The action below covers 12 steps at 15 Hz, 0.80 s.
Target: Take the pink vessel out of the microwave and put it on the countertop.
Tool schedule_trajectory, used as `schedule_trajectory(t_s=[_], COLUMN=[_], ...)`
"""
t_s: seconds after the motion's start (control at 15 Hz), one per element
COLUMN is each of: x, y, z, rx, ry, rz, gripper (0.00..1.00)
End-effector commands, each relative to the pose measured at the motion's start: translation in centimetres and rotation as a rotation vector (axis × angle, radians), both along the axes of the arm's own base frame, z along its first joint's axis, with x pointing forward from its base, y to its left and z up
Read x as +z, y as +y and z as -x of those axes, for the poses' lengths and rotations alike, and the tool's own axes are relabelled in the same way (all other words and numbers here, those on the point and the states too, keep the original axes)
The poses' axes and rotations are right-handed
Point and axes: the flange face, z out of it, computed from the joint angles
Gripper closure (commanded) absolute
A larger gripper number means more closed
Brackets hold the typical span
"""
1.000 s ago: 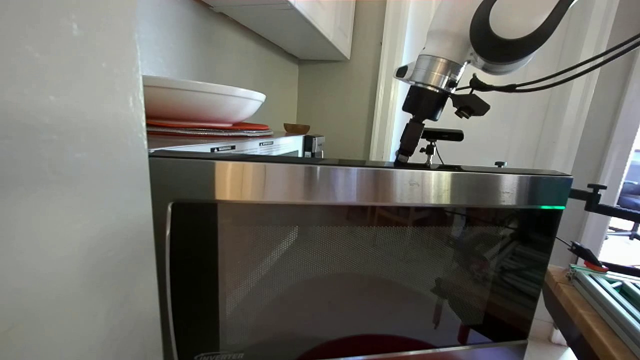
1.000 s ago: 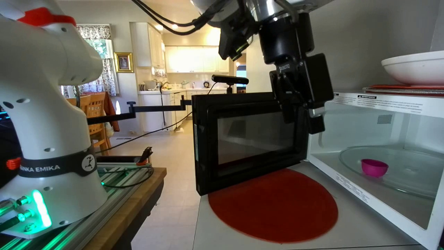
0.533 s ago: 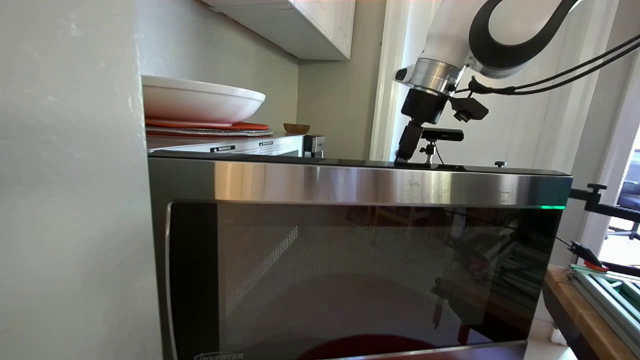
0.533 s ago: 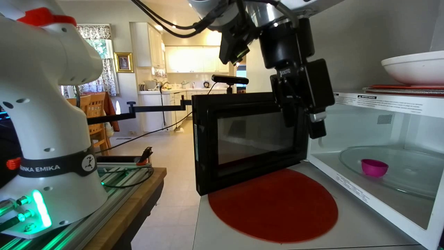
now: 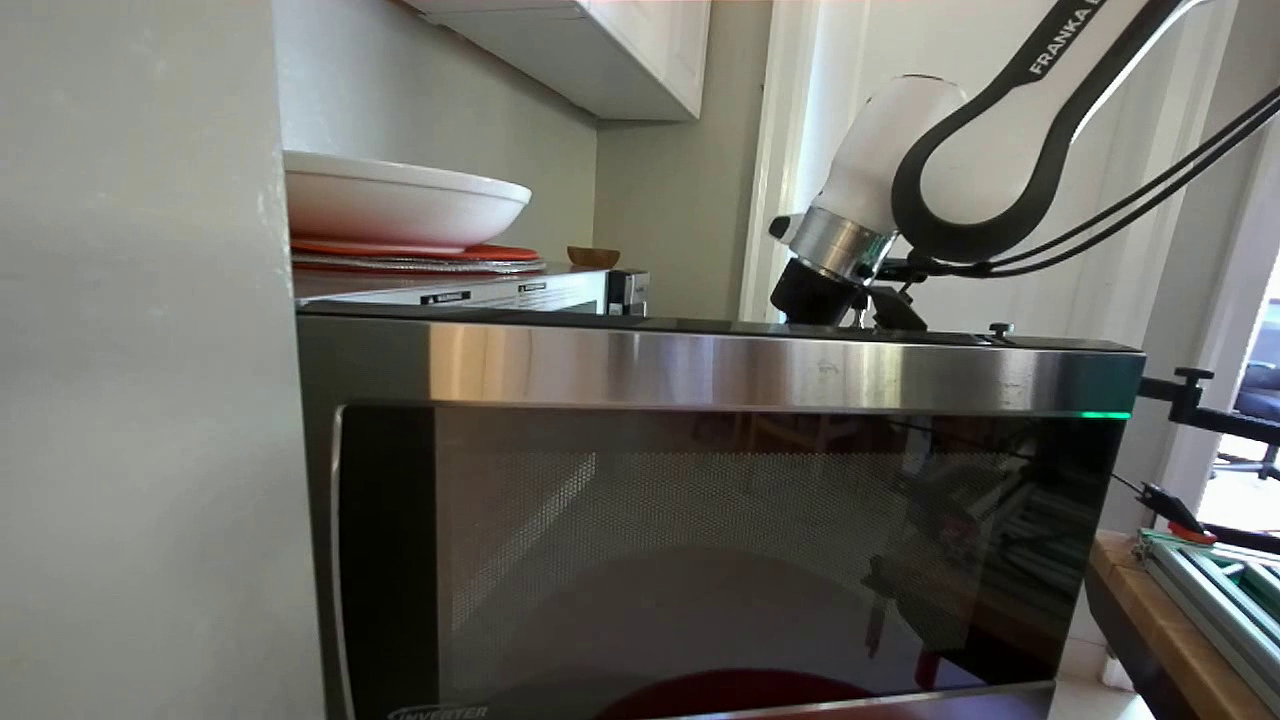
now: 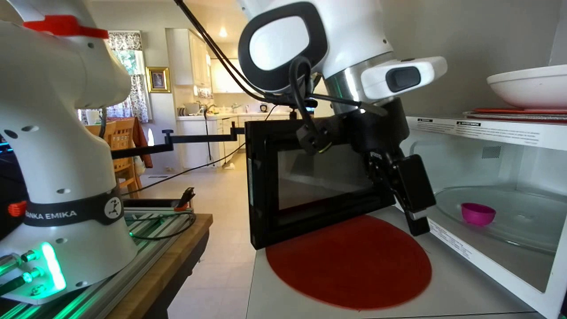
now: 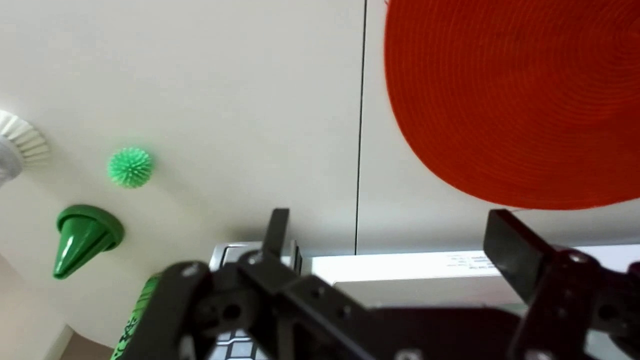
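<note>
Lowered since the earlier frames, my gripper (image 7: pixel 389 220) now hangs in front of the mouth of the microwave (image 6: pixel 500 130); half a second ago its tip was up at the level of the window of the door (image 6: pixel 265 186), and now it shows low against the front sill (image 6: pixel 454 243) in an exterior view. From outside the door its working end has sunk out of sight behind the steel band (image 5: pixel 700 370).

Nearest to me, in the wrist view, the fingers (image 7: pixel 517 252) are spread wide with nothing between them. Just past them lies the countertop (image 7: pixel 250 90), with a red mat (image 7: pixel 525 100) on one side and a green spiky ball (image 7: pixel 130 167) and green cone (image 7: pixel 87 237) on the other. Whether a fingertip touches the sill I cannot tell.

Farther in, the pink vessel (image 6: pixel 478 214) stands upright on the glass turntable (image 6: pixel 527 230) inside the microwave, unshifted and apart from my gripper.

For the task, I take this drop as lining up at cavity height: the approach is under way, the pick not begun. Next I would expect to reach inward over the sill, probably with the fingers levelled out, staying beneath the roof and off the door. My worry is the bulky knuckles catching the frame, or a nudge turning the glass and sending the vessel away from me.
</note>
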Motion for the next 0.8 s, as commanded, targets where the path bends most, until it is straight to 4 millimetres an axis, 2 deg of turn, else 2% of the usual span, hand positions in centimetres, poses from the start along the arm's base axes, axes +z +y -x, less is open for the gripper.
schedule_trajectory(t_s=[0.0,0.2,0.33,0.47,0.53,0.73], x=[-0.6,0.4,1.3,1.4,2.1,1.5], y=[2.1,5.9,7.8,8.2,8.9,8.1], z=[-1.3,-2.9,-4.1,-4.6,-3.9,-4.2], rx=[-0.058,-0.067,-0.037,-0.009,-0.028,-0.022], ry=[-0.064,-0.142,-0.203,-0.225,-0.209,-0.214], rz=[-0.074,-0.141,-0.146,-0.134,-0.153,-0.138], gripper=[0.00,0.00,0.00,0.00,0.00,0.00])
